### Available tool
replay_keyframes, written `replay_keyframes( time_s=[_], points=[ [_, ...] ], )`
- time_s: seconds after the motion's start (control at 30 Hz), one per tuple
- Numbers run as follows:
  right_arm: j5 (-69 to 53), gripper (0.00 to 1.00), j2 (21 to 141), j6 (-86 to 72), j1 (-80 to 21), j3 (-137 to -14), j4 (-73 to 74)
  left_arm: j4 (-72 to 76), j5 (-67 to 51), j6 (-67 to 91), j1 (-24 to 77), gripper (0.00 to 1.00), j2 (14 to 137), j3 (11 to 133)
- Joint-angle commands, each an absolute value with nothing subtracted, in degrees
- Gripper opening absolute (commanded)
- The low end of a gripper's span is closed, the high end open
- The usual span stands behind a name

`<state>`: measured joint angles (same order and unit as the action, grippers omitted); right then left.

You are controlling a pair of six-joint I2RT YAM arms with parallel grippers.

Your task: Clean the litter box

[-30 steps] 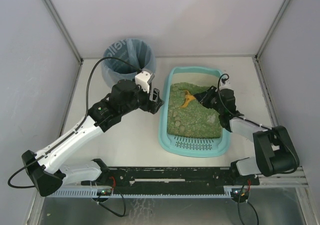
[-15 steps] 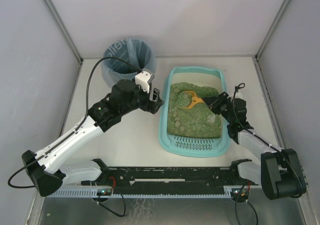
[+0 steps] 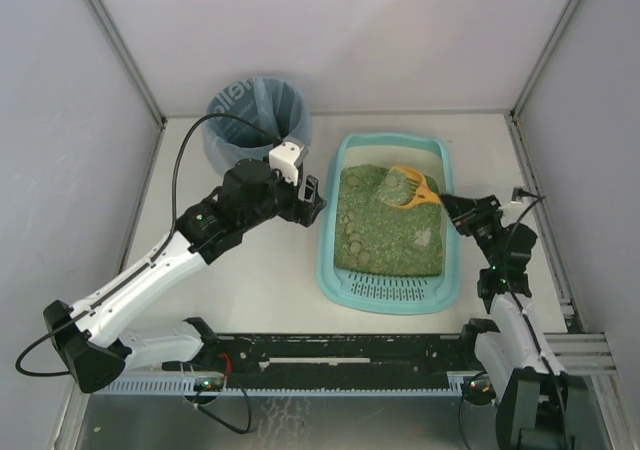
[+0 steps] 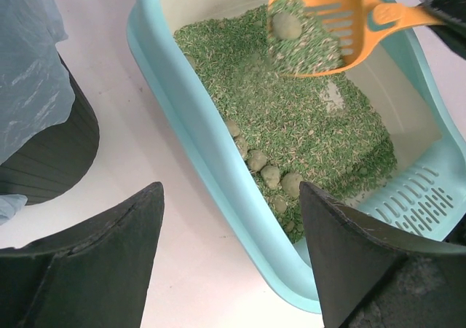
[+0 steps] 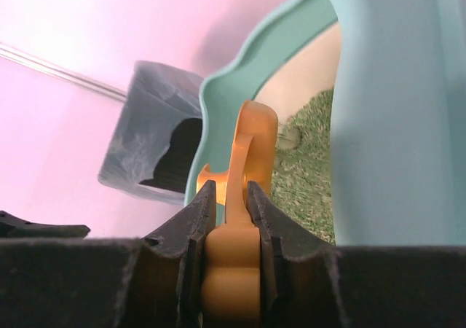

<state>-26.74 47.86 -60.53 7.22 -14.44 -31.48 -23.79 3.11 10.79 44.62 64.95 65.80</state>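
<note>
Scoop (image 3: 405,186) risen, loaded; right pincer (image 3: 447,202) clamps handle over litter box (image 3: 330,260) right rim; left pincer (image 3: 312,204) agape beside left rim.

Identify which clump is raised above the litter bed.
The clump in the orange scoop, held by the right pincer; the other clumps lie in the litter box.

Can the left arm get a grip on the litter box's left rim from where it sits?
Probably yes. The left gripper hangs open right beside the litter box, with nothing between them. The scoop is over the box's far end, out of the way.
</note>
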Motion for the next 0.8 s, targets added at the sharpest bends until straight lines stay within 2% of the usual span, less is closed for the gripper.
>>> replay_keyframes(
  time_s=[0.0, 0.23, 0.33, 0.5, 0.67, 0.77],
  points=[
    [-31.6, 0.00, 41.4, -65.6, 12.0, -12.7, -33.7, -22.9, 4.5, 9.3, 44.8, 0.79, 63.9, 69.7],
    [-39.4, 0.00, 41.3, -73.3, 14.6, -9.2, -41.8, -22.8, 5.5, 9.3, 44.8, 0.79, 63.1, 69.5],
    [-37.3, 0.00, 40.4, -77.7, 17.8, -6.6, -43.2, -22.9, 6.4, 9.1, 44.8, 0.79, 62.6, 69.4],
    [-37.6, 0.00, 41.5, -77.6, 12.6, -8.7, -45.3, -22.6, 7.0, 9.2, 44.8, 0.80, 62.3, 69.1],
    [-34.4, 0.00, 39.4, -82.0, 17.9, -5.4, -43.5, -22.6, 8.2, 9.1, 44.8, 0.80, 61.9, 69.0],
    [-36.2, 0.00, 40.5, -80.4, 12.7, -7.6, -43.3, -22.5, 8.7, 9.3, 44.9, 0.81, 61.8, 68.8]
  ],
)
